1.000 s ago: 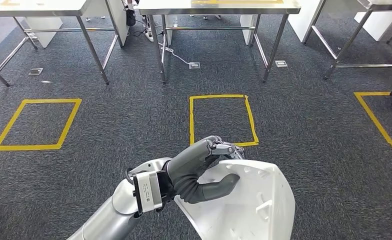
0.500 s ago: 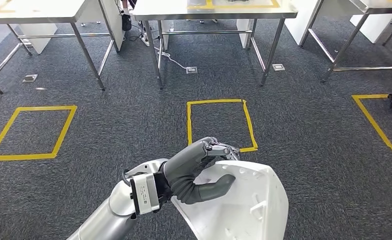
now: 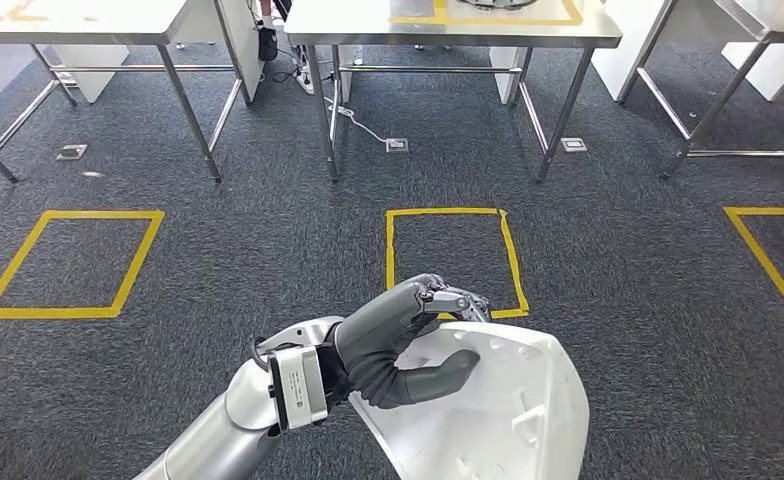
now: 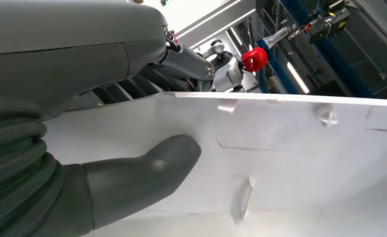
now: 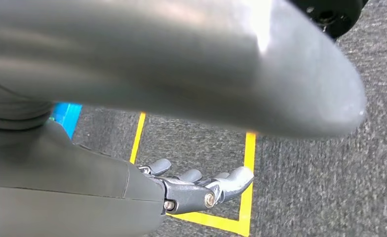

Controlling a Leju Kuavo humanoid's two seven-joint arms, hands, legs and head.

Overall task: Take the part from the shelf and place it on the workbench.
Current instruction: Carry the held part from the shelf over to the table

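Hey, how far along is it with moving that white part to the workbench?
Pickup looks done: the left robot hand grips the white part, thumb pressed on its inner face and fingers over its edge. In hand is the carry, above grey carpet near a yellow taped square. Left: reaching the steel workbench ahead and setting the part down there.
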